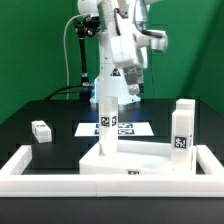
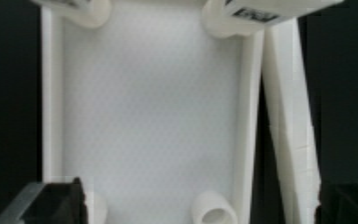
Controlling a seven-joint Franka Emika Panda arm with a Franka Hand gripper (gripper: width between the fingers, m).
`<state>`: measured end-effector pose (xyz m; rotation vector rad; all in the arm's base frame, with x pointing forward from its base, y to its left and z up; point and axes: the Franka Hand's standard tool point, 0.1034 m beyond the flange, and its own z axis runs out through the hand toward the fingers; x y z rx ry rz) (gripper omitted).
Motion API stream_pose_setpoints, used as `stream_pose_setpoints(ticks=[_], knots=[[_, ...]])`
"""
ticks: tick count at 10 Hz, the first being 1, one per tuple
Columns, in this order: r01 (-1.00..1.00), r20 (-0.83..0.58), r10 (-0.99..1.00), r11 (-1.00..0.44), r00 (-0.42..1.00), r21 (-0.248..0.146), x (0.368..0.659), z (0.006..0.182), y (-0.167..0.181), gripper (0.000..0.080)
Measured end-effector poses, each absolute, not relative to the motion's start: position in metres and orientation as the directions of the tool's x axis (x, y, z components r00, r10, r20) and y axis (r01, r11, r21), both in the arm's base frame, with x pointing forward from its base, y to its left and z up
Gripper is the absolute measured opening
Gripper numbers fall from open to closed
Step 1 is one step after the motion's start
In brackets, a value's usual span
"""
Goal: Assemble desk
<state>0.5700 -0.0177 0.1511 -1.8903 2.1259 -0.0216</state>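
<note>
1. my gripper point(image 1: 113, 87) is spread wide, its jaws well apart, with nothing clamped between them.
2. in the wrist view my two dark fingers point(image 2: 51, 202) show at opposite edges of the picture, and the tabletop point(image 2: 149, 110) fills the space between them, lying flat with its raised rims running along both long sides.
3. in the exterior view the tabletop lies on the black table point(image 1: 60, 108), just behind the low white wall point(image 1: 20, 166) with turned-up ends.
4. an upright leg point(image 1: 108, 118) stands at the tabletop's end on the exterior view's left; my gripper hangs above and to the right of its top, clear of it.
5. a second leg point(image 1: 182, 126) stands upright at the tabletop's end on the exterior view's right, a marker on its face.
6. a third leg point(image 1: 41, 130) lies on its side on the table, well apart on the exterior view's left.
7. the marker board point(image 1: 133, 129) lies flat behind the tabletop.
</note>
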Motion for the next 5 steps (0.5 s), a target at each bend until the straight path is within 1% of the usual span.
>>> stream_pose_setpoints(ticks=[1,2,3,4,5], knots=[[-0.972,-0.209,-0.976,0.109,-0.065,-0.207,0.556,0.151,-0.027,0.0649],[-0.974,-0.191,-0.981,0.024,0.020,-0.225,0.544,0.154,-0.046,0.0649],[-0.972,-0.173,-0.983,-0.013,0.055,-0.236,0.540,0.154,-0.065,0.0649],[-0.973,-0.175,-0.984,-0.001,0.042,-0.231,0.540,0.152,-0.063,0.0649],[-0.972,-0.169,-0.983,-0.028,0.069,-0.234,0.540,0.152,-0.061,0.0649]])
